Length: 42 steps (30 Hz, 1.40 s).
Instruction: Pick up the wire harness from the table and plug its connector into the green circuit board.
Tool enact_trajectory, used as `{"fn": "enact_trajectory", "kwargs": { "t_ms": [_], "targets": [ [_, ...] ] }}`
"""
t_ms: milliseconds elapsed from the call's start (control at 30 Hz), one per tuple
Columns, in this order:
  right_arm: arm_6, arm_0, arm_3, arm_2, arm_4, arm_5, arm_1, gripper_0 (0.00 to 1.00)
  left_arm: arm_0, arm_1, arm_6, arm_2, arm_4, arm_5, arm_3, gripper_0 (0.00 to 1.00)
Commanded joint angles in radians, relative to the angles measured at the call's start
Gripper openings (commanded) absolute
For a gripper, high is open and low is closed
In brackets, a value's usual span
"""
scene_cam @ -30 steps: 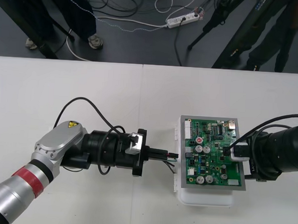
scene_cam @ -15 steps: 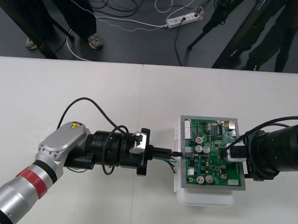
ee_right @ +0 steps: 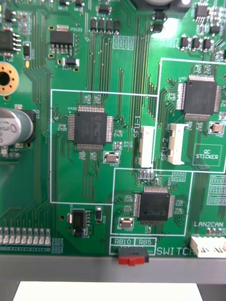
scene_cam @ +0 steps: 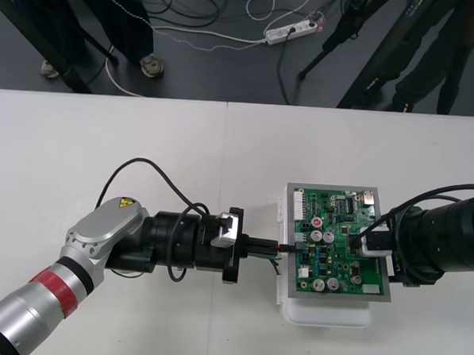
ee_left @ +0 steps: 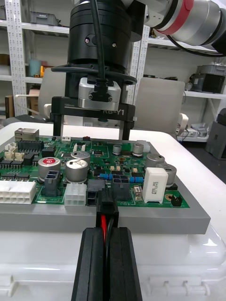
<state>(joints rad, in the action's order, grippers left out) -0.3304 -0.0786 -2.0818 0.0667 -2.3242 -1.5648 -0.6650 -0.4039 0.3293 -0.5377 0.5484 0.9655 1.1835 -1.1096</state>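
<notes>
Wire harness, thin red and black wires, sits clamped between the left gripper's closed black fingers; its small black plug meets the green circuit board's 9 o'clock edge, not yet seated. Right gripper, fingers spread, stands at 3 o'clock.

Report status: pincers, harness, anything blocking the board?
Left pincer shut on harness wires, plug at green board's left edge, not yet seated. Right pincer open over board's right side. Nothing between plug and board.
</notes>
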Motion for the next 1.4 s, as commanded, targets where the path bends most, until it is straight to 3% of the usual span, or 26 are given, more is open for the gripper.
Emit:
{"fn": "enact_trajectory", "kwargs": {
  "t_ms": [33, 1400],
  "targets": [
    [-0.021, -0.024, -0.034, 0.013, -0.007, -0.006, 0.012, 1.00, -0.030, -0.032, 0.005, 0.024, -0.022, -0.032, -0.009, 0.00],
    [-0.021, -0.024, -0.035, 0.013, -0.021, -0.006, 0.010, 1.00, -0.030, -0.032, -0.042, 0.030, -0.004, -0.053, -0.009, 0.00]
  ]
}}
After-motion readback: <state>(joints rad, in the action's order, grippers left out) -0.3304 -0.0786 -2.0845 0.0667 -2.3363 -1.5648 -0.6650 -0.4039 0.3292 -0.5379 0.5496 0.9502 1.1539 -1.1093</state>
